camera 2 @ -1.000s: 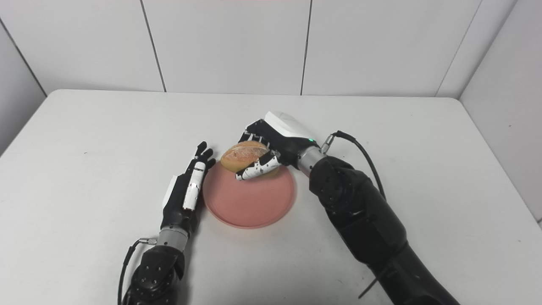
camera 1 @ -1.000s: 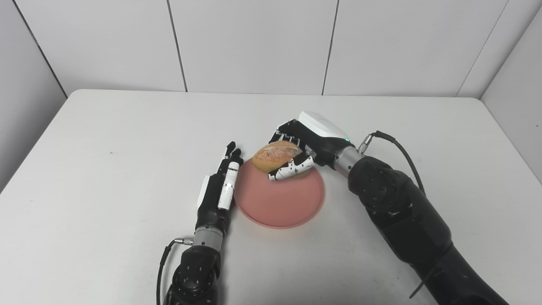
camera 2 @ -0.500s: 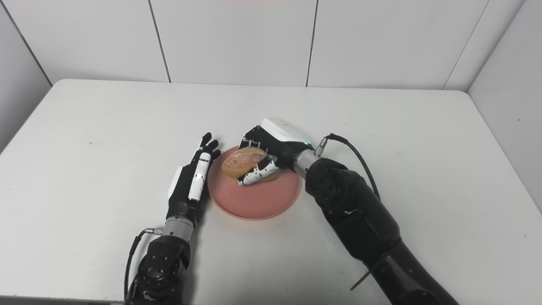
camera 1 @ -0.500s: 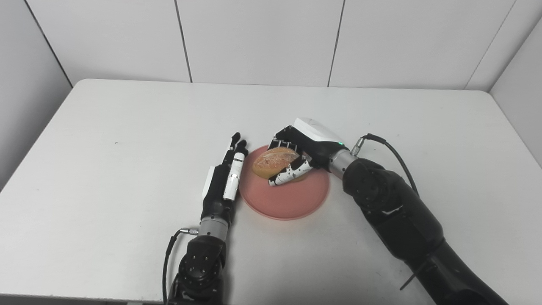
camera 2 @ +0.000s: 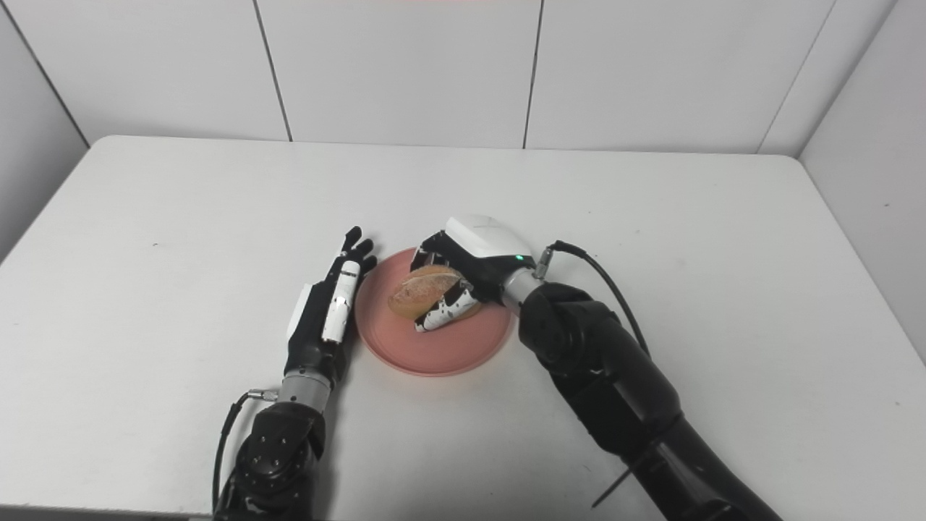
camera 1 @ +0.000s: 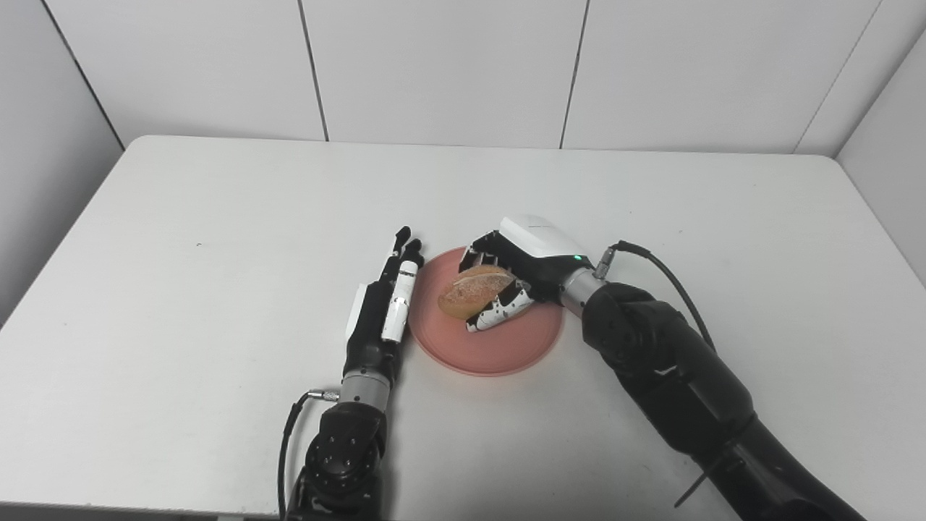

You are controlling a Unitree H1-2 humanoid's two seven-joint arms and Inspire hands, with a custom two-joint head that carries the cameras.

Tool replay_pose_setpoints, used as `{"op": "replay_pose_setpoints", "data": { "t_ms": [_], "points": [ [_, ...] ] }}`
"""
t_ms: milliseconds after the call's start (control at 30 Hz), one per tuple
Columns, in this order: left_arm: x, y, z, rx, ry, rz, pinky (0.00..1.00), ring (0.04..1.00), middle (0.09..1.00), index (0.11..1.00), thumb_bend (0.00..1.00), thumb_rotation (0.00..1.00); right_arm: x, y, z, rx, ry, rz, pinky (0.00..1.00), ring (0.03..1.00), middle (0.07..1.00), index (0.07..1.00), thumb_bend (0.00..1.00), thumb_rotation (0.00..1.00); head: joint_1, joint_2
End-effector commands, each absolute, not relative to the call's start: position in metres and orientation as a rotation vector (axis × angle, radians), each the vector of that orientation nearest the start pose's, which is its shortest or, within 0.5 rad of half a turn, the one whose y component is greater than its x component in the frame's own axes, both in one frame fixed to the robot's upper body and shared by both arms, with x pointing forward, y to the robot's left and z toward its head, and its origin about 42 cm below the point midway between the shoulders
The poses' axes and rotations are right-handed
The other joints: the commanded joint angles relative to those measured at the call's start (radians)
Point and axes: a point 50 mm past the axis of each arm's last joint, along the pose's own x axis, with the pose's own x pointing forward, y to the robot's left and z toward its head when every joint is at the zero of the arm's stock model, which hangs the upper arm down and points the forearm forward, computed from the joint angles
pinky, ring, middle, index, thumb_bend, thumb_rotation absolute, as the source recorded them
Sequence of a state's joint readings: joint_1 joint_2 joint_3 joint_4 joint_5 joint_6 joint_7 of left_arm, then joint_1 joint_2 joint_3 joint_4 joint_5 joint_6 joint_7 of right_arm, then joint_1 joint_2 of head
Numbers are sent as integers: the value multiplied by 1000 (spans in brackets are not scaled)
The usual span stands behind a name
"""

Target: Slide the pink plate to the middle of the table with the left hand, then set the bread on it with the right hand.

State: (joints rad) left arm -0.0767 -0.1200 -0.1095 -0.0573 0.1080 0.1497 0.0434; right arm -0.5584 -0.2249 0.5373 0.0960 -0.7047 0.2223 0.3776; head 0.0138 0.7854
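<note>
I see the bread [camera 1: 474, 290] wrapped in my right hand [camera 1: 515, 278], fingers [camera 1: 483, 250] curled over its far side and the thumb [camera 1: 499, 312] under the near side, so that hand is clamped on the bread. The bread sits low over the far half of the plate [camera 1: 499, 347]; I cannot tell whether it touches the plate's surface. The plate lies near the middle of the table [camera 1: 181, 239], flat. My left hand [camera 1: 383, 304] lies on its side on the table just beside the plate's left rim, fingers straight and close together, holding nothing; its edge looks to be touching the rim, though I cannot be sure. Compared with half a second ago, the right hand has come down and toward me a little, carrying the bread lower and more over the plate's middle. The left hand and the plate have stayed where they were. A second ago the bread was only at the plate's far rim, though the camera has also shifted since then.
</note>
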Motion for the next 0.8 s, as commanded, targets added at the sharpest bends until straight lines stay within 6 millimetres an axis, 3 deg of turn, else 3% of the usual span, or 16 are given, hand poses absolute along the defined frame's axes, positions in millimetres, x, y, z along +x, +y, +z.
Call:
{"op": "replay_pose_setpoints", "data": {
  "t_ms": [0, 167, 200, 300, 500, 767],
  "points": [
    [311, 129, 144, -18, -46, -84, 947, 949, 964, 967, 382, 1000, 405, -106, 220, -1190, -291, 625, 350, 419, 487, 551, 620, 246, 0, 0],
    [311, 129, 144, -11, -46, -84, 945, 947, 963, 966, 382, 1000, 400, -109, 219, -1210, -285, 641, 386, 453, 514, 566, 651, 269, 0, 0],
    [311, 129, 144, -9, -46, -84, 941, 945, 962, 965, 381, 1000, 399, -109, 219, -1217, -289, 645, 477, 543, 594, 605, 682, 295, 0, 0],
    [311, 129, 144, -3, -46, -84, 937, 944, 961, 964, 383, 1000, 395, -110, 221, -1245, -289, 649, 623, 693, 726, 704, 771, 368, 0, 0],
    [311, 129, 144, 2, -47, -86, 941, 944, 960, 962, 390, 1000, 390, -114, 231, -1275, -263, 672, 747, 862, 891, 891, 895, 516, -1, -4],
    [311, 129, 143, -7, -46, -85, 950, 954, 959, 958, 392, 1000, 386, -120, 244, -1280, -258, 666, 863, 946, 966, 982, 968, 655, -2, -5]
  ]
}}
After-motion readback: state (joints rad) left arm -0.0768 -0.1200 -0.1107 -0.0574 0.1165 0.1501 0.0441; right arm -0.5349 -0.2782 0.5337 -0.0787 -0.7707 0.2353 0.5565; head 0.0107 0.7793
